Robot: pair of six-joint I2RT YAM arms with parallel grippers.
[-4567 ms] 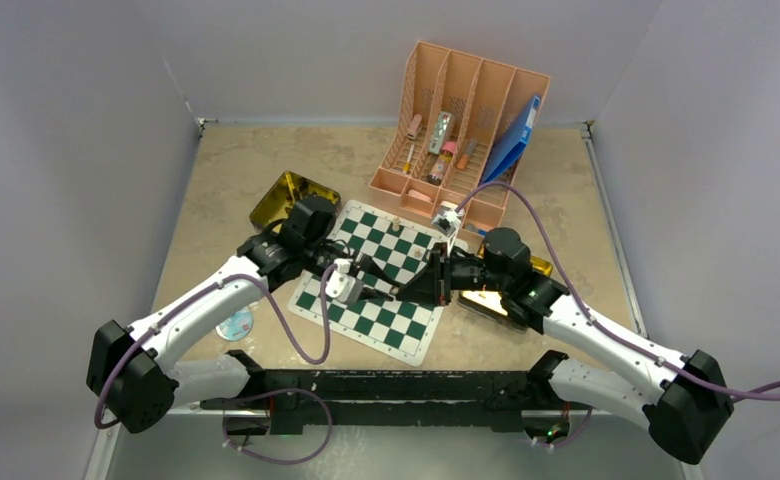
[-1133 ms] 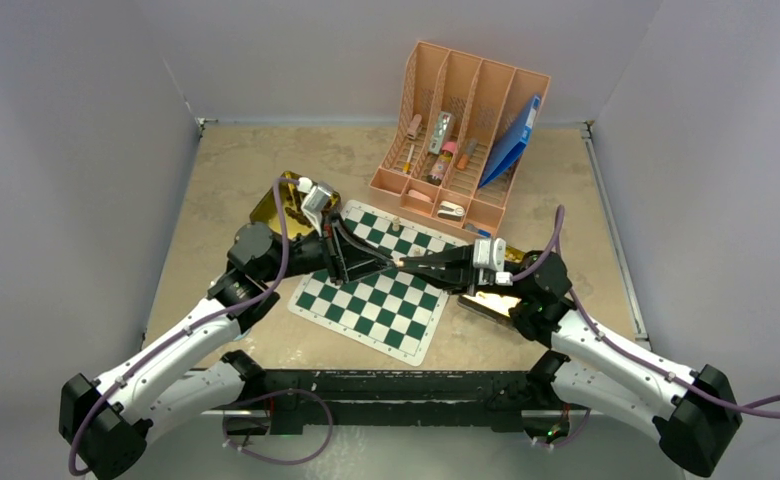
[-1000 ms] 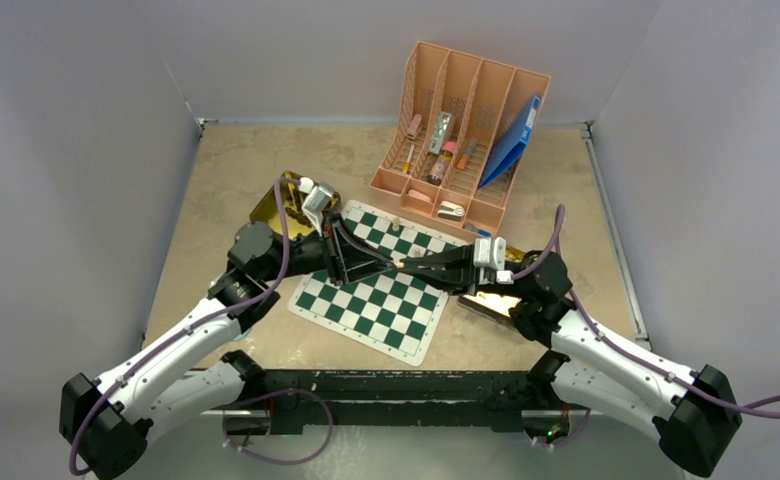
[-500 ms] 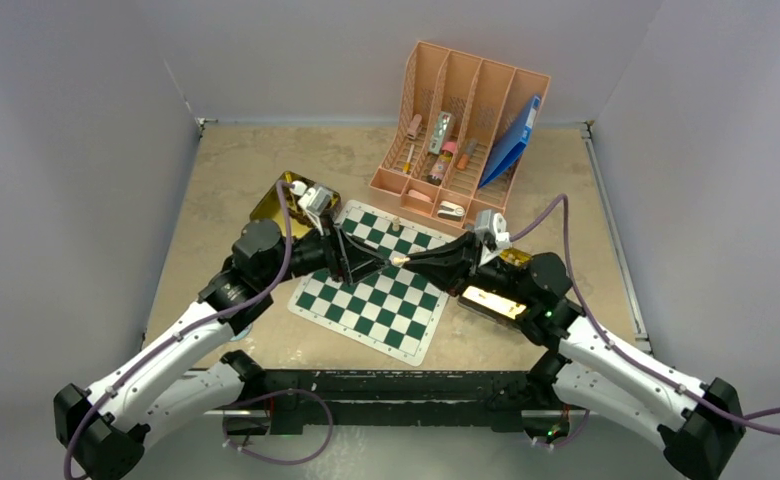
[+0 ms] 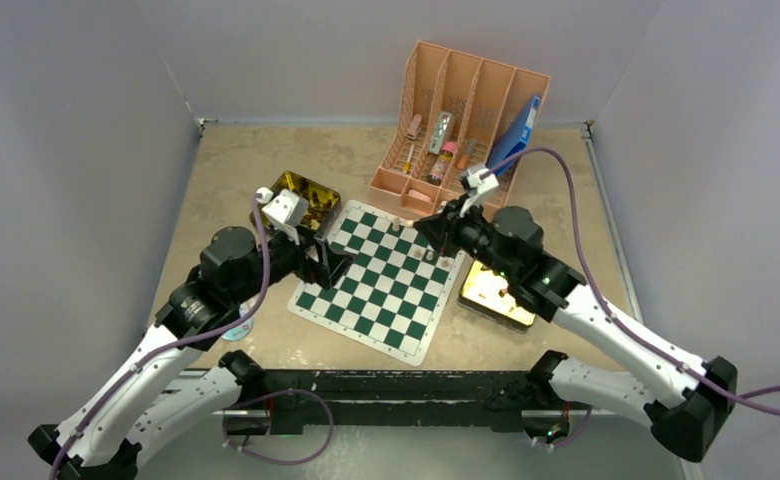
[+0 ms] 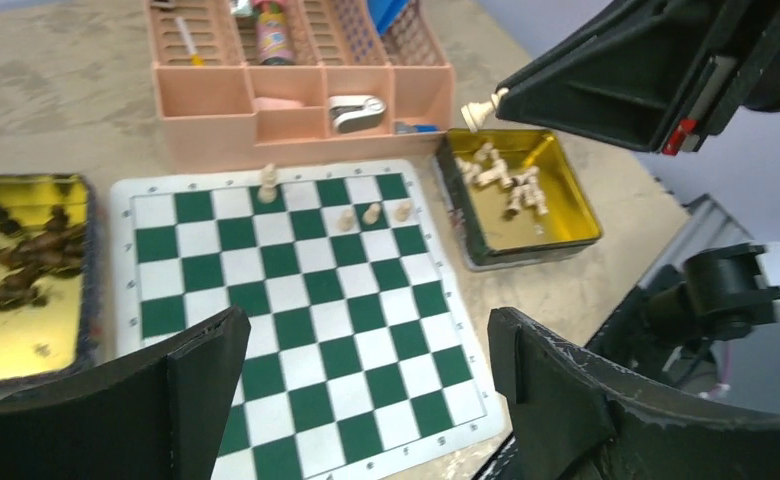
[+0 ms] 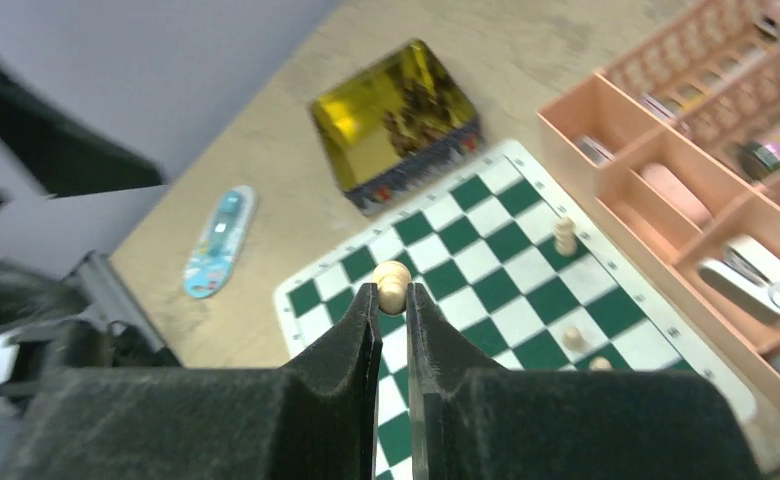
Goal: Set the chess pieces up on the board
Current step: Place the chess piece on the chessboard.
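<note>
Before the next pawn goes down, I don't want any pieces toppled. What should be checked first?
1. Right hand is clamped on the small pale tan pawn: ok.
2. Left hand is open, empty and clear of the pieces: ok.
3. The green-and-white checked board mat lies flat on the table: ok.
4. The four pale pieces on the board stand upright: ok.
5. There are free squares beside them for another pawn: ok.
6. The held pawn sits upright in the grip: cannot tell.
</note>
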